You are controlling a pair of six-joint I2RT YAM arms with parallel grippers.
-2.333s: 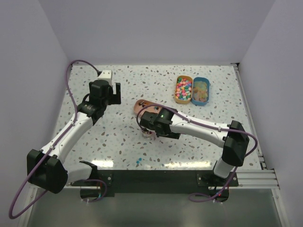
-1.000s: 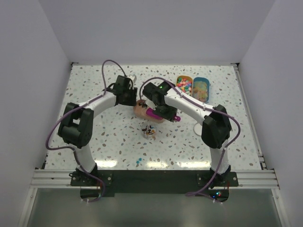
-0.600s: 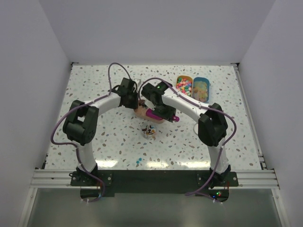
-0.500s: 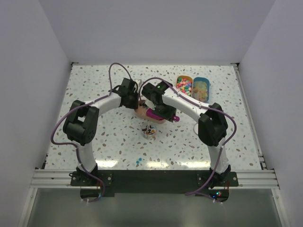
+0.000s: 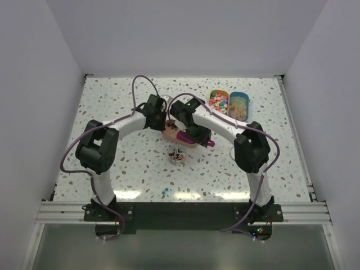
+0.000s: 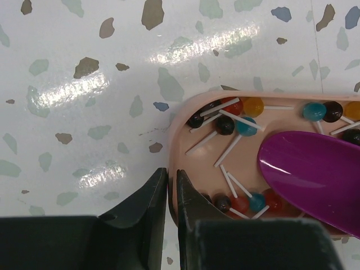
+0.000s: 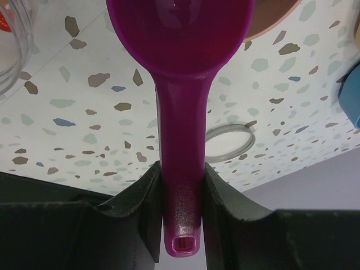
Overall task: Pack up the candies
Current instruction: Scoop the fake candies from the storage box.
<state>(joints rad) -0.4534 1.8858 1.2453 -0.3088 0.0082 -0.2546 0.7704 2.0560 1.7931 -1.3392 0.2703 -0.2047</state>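
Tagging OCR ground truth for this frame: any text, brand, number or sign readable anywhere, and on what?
None readable.
purple scoop: no marking shows.
pink tray: plain.
orange tub, blue tub, glass jar: no label shows; they are too small in the top view to rule out fine print.

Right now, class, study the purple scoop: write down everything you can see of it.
The purple scoop is one glossy piece, plastic by its look: a rounded bowl and a straight, faintly glittery handle with a small square hole at its end. The right gripper clamps the handle between its fingers. The bowl reaches over one end of the pink tray, above the candies on white sticks; whether it touches them cannot be told. No candy shows in the bowl's visible part.
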